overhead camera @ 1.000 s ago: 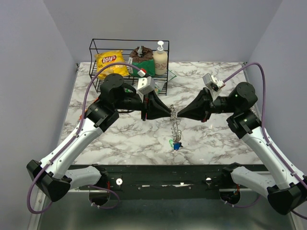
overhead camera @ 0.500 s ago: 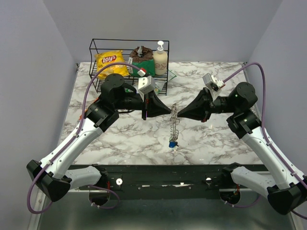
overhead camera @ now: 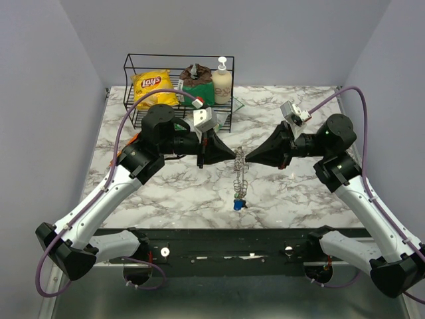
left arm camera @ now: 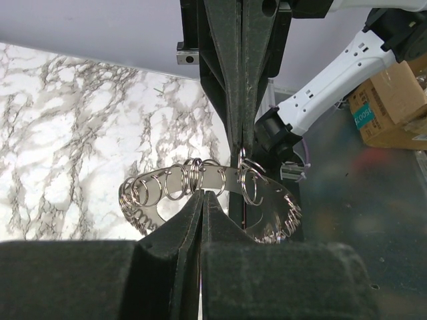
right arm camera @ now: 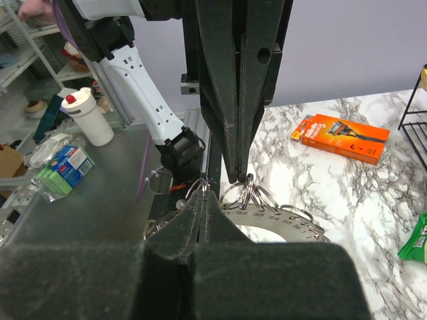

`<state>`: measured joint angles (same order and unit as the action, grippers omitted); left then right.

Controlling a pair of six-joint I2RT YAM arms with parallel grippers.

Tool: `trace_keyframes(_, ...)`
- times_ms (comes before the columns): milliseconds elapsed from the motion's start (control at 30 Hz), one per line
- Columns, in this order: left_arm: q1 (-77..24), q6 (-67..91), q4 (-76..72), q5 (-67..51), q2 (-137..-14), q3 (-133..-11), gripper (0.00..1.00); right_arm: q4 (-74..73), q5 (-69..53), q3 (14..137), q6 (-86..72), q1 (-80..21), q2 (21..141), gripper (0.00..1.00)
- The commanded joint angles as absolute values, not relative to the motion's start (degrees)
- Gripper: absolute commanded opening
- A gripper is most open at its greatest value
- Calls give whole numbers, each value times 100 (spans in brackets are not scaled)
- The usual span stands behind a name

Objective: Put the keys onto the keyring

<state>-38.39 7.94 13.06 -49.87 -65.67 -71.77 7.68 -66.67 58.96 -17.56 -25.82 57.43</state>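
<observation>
The keyring [overhead camera: 240, 169] is a flat, numbered metal loop carrying several split rings, and it hangs upright between my two grippers above the table's middle. My left gripper [overhead camera: 233, 154] is shut on the loop's edge; its own view shows the pinch [left arm camera: 201, 194] on the keyring [left arm camera: 160, 190]. My right gripper [overhead camera: 248, 157] is shut on one small split ring [right arm camera: 202, 186] of the keyring [right arm camera: 280, 217]; its tips [right arm camera: 204, 195] meet there. A blue-headed key [overhead camera: 238, 205] sits at the keyring's lower end. I cannot tell whether it touches the table. A bit of green shows just above the blue head; red keys do not show.
A black wire basket [overhead camera: 130, 66] at the back holds a Lay's bag [overhead camera: 151, 86], a soap bottle [overhead camera: 222, 78] and a green pack [overhead camera: 199, 90]. An orange packet [right arm camera: 340, 138] lies on the marble behind the left arm. A green packet [right arm camera: 417, 239] shows at the right wrist view's edge.
The bunch of keys at the keyring's lower end has swung a little left. The green head seen earlier still shows a little, just above the blue. The left gripper has closed on the keyring; the right has stayed pinched on it.
</observation>
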Motion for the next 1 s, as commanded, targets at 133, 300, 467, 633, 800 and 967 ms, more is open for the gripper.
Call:
trace_keyframes(133, -3955, 729, 1573, -4816, -6363, -7031, 8, 1011, -6539, 5968, -1811, -2602, 5757, 1)
trace_keyframes(300, -4060, 923, 1459, -4834, -6390, -6961, 7, 1028, -6513, 5950, -1819, -2602, 5774, 1)
trace_keyframes(467, -4131, 1028, 1293, -4860, -6363, -6943, 6, 1037, -6478, 5915, -1828, -2602, 5757, 1)
trace_keyframes(633, -4131, 1151, 1125, -4922, -6284, -6943, 6, 1020, -6451, 5897, -1819, -2593, 5757, 1)
trace_keyframes(800, -4131, 1143, 1178, -4931, -6179, -6961, 6, 1002, -6442, 5897, -1811, -2602, 5748, 1)
trace_keyframes(967, -4131, 1301, 985, -5062, -6161, -6943, 6, 1002, -6451, 5871, -1811, -2610, 5739, 1)
